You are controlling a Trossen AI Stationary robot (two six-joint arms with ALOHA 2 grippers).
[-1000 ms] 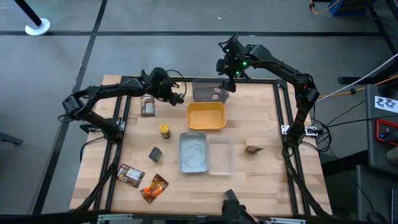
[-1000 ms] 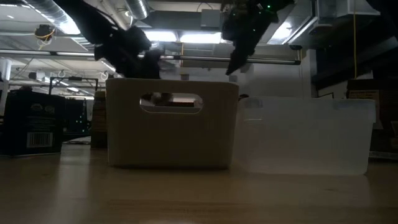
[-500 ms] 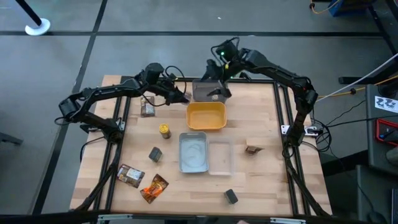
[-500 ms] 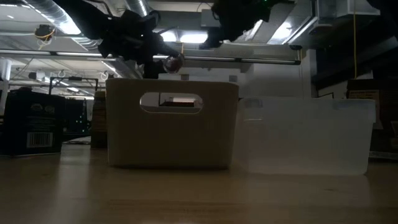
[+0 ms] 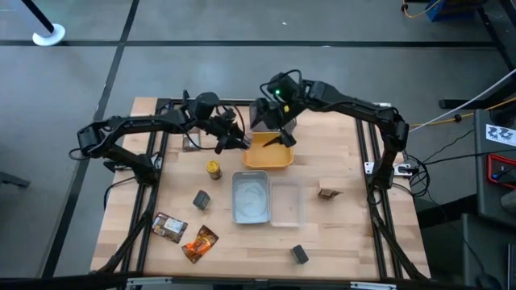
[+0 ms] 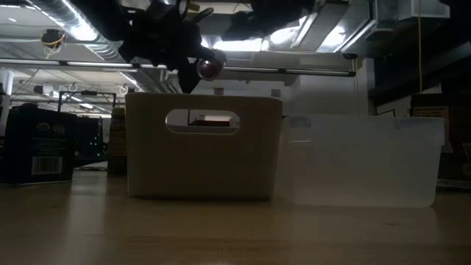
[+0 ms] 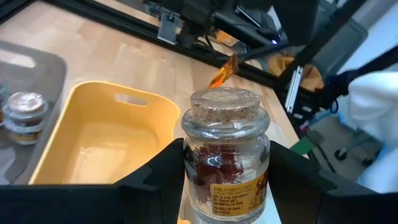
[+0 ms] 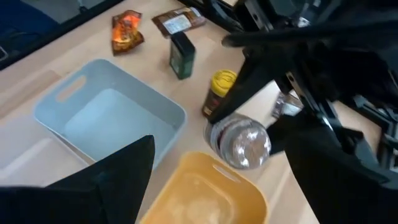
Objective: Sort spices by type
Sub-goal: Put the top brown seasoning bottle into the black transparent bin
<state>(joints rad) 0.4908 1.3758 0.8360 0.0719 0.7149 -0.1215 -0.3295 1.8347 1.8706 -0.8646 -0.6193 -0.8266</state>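
One cork-stoppered jar (image 7: 226,155) is clamped in the left gripper (image 5: 235,138), above the yellow tray (image 5: 268,153) on the wooden table (image 5: 347,225). The right gripper (image 5: 278,133), parted, hovers beside. Ceiling lights are seen behind.

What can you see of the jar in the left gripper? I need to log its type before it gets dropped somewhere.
The jar is small, round, clear glass with a cork stopper, holding red-orange threads, with a pale printed label low on its side. It is tipped on its side, clamped between the left gripper's two dark fingers, off the table beside the yellow tray. The low view shows it held above the trays.
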